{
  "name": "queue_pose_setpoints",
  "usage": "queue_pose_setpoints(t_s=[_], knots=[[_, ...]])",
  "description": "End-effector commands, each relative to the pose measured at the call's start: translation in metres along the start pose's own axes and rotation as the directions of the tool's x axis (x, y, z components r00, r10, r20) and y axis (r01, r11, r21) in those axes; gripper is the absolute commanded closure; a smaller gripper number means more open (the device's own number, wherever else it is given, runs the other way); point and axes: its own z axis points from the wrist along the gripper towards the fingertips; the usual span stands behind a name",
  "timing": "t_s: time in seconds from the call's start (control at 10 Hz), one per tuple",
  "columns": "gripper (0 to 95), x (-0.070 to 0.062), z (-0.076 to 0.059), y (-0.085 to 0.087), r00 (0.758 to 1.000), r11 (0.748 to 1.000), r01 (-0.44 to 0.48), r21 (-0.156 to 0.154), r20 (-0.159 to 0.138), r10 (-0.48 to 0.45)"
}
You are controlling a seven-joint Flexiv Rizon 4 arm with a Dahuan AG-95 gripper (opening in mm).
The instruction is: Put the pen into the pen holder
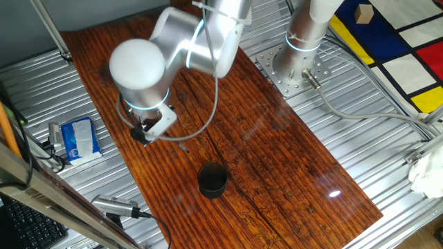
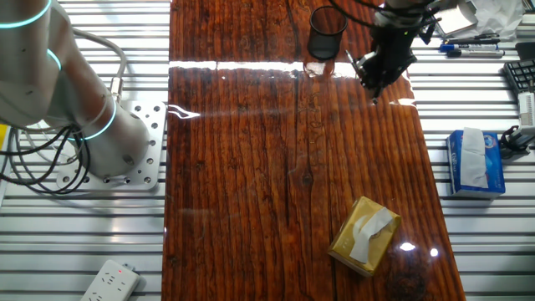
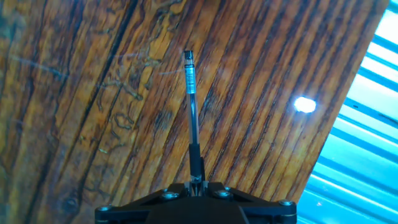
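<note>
In the hand view the pen [image 3: 193, 112] is a thin dark grey stick pointing away from my gripper [image 3: 198, 184], whose jaws are shut on its near end. It hangs over the wooden tabletop [image 3: 93, 93], tip away from the hand. The pen holder [image 1: 212, 179] is a short black cup standing upright on the wood, a short way from the gripper [image 1: 147, 131]. In the other fixed view the gripper [image 2: 373, 82] sits just beside and in front of the pen holder [image 2: 327, 32]. The pen holder is outside the hand view.
A yellowish tissue box [image 2: 365, 236] lies at the far end of the board. A blue packet [image 1: 81, 138] and a silver tool with a cable [image 1: 114, 205] rest on the metal table beside the wood. The arm's base [image 1: 297, 62] stands at the board's other side.
</note>
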Motion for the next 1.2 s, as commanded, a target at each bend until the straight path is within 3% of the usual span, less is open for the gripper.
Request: queue_pose_setpoints(t_s=[0.1, 0.4, 0.7, 1.2], knots=[[95.0, -0.001, -0.002, 0.002, 1.0, 1.0, -0.015, -0.009, -0.011, 0.015], [95.0, -0.001, -0.003, 0.003, 1.0, 1.0, -0.028, -0.008, -0.011, 0.028], [95.0, 0.008, -0.016, 0.01, 0.999, 0.999, -0.043, -0.008, -0.002, 0.043], [95.0, 0.007, -0.033, 0.006, 0.994, 0.992, -0.111, -0.058, 0.0, 0.111]])
